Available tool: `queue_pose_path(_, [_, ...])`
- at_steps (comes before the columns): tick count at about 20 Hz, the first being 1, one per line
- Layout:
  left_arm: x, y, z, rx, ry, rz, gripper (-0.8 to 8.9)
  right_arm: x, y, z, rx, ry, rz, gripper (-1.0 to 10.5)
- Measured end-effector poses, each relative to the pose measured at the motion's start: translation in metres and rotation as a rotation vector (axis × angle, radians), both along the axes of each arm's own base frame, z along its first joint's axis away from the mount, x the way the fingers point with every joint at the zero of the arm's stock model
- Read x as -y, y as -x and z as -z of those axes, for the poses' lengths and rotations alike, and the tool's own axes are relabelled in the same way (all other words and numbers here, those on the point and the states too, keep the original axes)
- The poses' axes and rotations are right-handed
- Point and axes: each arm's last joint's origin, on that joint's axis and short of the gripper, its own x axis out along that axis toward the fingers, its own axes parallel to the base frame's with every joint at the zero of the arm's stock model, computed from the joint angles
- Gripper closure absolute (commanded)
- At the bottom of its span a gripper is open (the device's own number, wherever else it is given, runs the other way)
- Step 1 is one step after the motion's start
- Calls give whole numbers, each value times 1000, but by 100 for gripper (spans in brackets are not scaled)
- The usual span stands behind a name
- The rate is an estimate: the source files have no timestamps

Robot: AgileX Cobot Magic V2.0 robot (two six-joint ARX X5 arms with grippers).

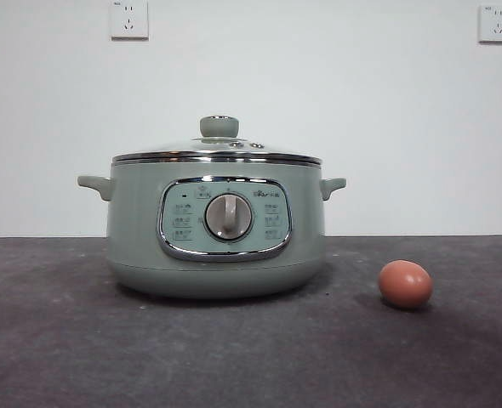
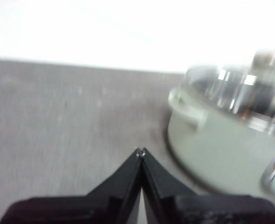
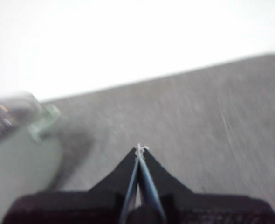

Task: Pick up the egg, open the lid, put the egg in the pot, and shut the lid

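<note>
One pot, one lid, one egg, two wall sockets, seemingly alike.

open table around egg, pot well apart

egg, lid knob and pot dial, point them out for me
egg (image 1: pixel 405 284), front view, middle of the shell
lid knob (image 1: pixel 219 127), front view, side of the green knob
pot dial (image 1: pixel 228 217), front view, centre of the grey dial

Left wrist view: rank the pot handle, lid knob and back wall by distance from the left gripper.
1. Pot handle, on the side facing the left gripper.
2. Lid knob, top centre, beyond the handle.
3. Back wall, past the table's far edge.
</note>
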Motion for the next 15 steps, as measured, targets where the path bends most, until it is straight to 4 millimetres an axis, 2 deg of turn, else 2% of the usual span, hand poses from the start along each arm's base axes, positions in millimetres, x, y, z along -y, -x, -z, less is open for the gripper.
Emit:
queue_pose_path(6, [1,10,-42,-22,25,26,820,-2,5,-45,25,-21,-70,957])
queue_pose_path(15, [6,22,-115,-75,33,174,820,-7,0,-118,-163,33,-241,957])
